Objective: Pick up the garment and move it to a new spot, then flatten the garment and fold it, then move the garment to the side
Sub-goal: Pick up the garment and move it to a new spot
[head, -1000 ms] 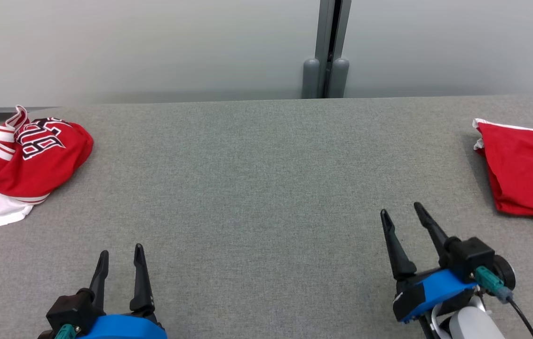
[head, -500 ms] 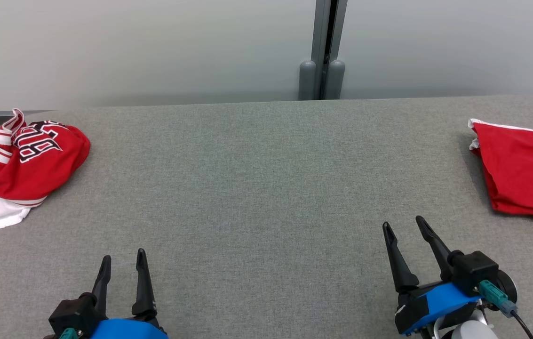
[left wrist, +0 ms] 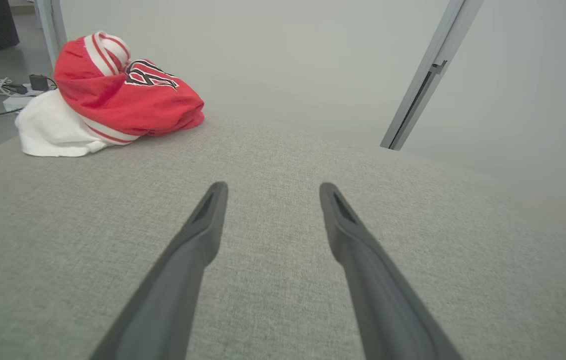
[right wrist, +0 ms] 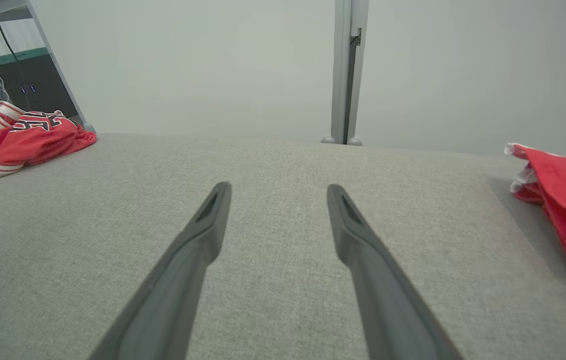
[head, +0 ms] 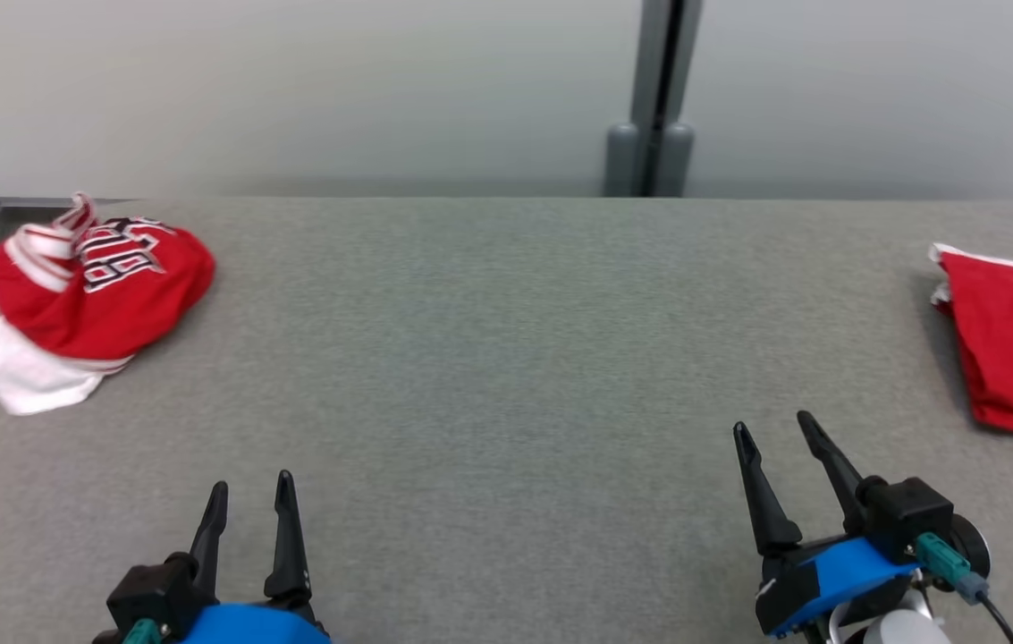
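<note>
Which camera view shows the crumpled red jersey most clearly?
The left wrist view: there the crumpled red jersey is nearest and largest, its lettering and striped trim sharp. The head view shows it smaller and slightly blurred at far left; the right wrist view shows it small at its left edge.

Pale wall (head: 291, 89), grey cloth-topped table (head: 506, 358)
</note>
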`<state>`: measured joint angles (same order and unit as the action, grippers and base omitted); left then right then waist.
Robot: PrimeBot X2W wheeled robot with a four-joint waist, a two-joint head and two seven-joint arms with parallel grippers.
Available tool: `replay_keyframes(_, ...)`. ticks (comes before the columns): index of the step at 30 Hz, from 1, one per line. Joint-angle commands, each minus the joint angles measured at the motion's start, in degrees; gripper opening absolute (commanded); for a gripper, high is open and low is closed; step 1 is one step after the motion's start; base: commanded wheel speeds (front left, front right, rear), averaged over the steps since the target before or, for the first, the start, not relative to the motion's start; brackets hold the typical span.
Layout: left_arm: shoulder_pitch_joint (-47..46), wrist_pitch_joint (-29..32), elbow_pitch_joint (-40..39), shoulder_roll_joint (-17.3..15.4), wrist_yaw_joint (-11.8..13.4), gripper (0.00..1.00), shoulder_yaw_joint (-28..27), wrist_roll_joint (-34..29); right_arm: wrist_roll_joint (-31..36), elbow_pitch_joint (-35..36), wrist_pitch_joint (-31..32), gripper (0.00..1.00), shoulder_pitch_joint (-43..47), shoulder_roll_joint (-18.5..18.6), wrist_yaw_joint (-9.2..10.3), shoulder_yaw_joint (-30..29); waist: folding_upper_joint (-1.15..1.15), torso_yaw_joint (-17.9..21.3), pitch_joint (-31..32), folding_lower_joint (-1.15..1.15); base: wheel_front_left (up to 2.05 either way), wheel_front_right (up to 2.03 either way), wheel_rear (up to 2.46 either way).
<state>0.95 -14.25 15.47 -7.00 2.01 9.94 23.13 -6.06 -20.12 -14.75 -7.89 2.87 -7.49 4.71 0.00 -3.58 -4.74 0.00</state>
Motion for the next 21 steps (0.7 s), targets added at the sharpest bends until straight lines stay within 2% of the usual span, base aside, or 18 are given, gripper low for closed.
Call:
replay_keyframes(1, -0.89, -0.04, 0.03, -0.17, 0.07, 1.00, 0.04, -0.07, 0.37, 0.48, 0.13, 1.00, 0.62, 0.04, -0.01, -0.01, 0.00, -1.91, -0.27, 0.00, 0.00, 0.00, 0.00)
replay_keyframes(15, 1.27, -0.33, -1.28, -1.11, 0.91, 1.00, -0.85, 0.63, -0.02, 1.72, 1.35, 1.00, 1.84, 0.07, -0.01, 1.43, 0.00, -21.85, 1.28, 0.00, 0.00, 0.00, 0.00)
replay_keyframes(21, 2.84, 0.01, -2.28, -1.77, 1.58, 1.00, -1.19, 0.99, -1.12, 1.64, 1.52, 1.00, 2.36, 0.07, -0.01, 3.44, 0.00, -26.57, 2.65, 0.00, 0.00, 0.00, 0.00)
